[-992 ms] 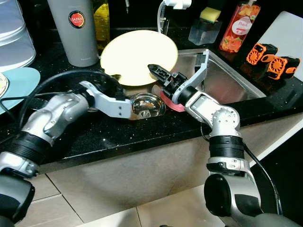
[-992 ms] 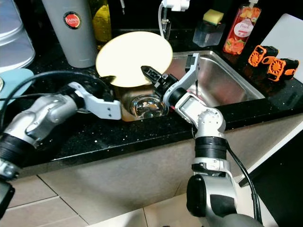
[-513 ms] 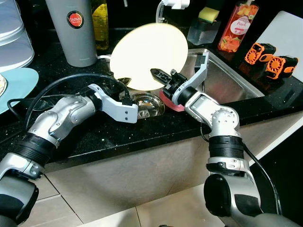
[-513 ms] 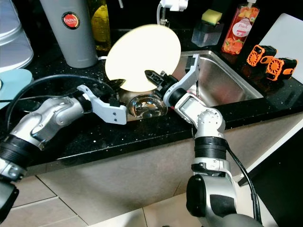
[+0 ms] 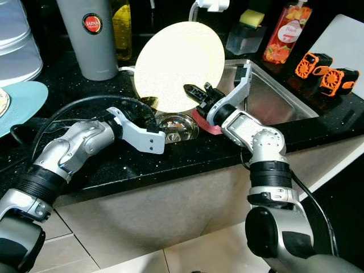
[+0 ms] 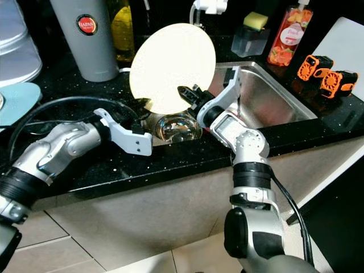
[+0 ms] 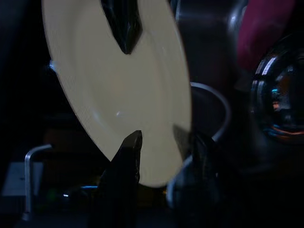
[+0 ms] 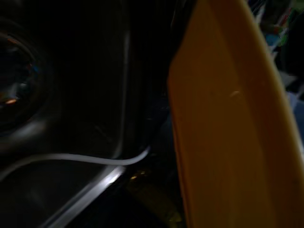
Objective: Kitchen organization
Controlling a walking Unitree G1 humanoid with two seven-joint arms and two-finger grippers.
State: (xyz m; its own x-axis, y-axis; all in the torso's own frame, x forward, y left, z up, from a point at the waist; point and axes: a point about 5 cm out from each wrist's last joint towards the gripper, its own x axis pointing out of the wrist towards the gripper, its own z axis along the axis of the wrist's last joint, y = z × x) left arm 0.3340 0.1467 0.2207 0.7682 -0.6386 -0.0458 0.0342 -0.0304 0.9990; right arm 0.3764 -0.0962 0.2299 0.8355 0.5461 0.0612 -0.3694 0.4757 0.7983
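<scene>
- A grey flask (image 5: 86, 35) stands at the far left of the black counter (image 5: 170, 162), with a pale blue board (image 5: 23, 101) lying at the left edge.
- The left gripper (image 7: 159, 149) reaches in from the left and is open at the near lower rim of the plate (image 5: 179, 65); in its wrist view one finger lies over the plate's face and the other behind it.
- The plate stands almost on edge over the left end of the sink (image 5: 273, 99), face toward the robot, above a steel bowl (image 5: 177, 126) that sits just near of it.
- The plate looks like glazed ceramic: stiff, fairly heavy for a rim pinch, smooth enough to slip, and likely to chip or break if it drops onto the steel.
- The rim is the only place to take hold; two grips well apart along the lower edge should stop it swinging.
- The right gripper (image 5: 193, 92) comes from the right, its tips against the plate's lower right; I cannot tell whether its fingers are apart or pressed on the plate.
- A red thing (image 5: 206, 122) lies beside the bowl under the right arm.
- Far right of the sink stand a soap bottle (image 5: 282, 31) and a sponge (image 5: 252, 17) in a clear holder, with two orange clamps (image 5: 327, 71) on the counter.
</scene>
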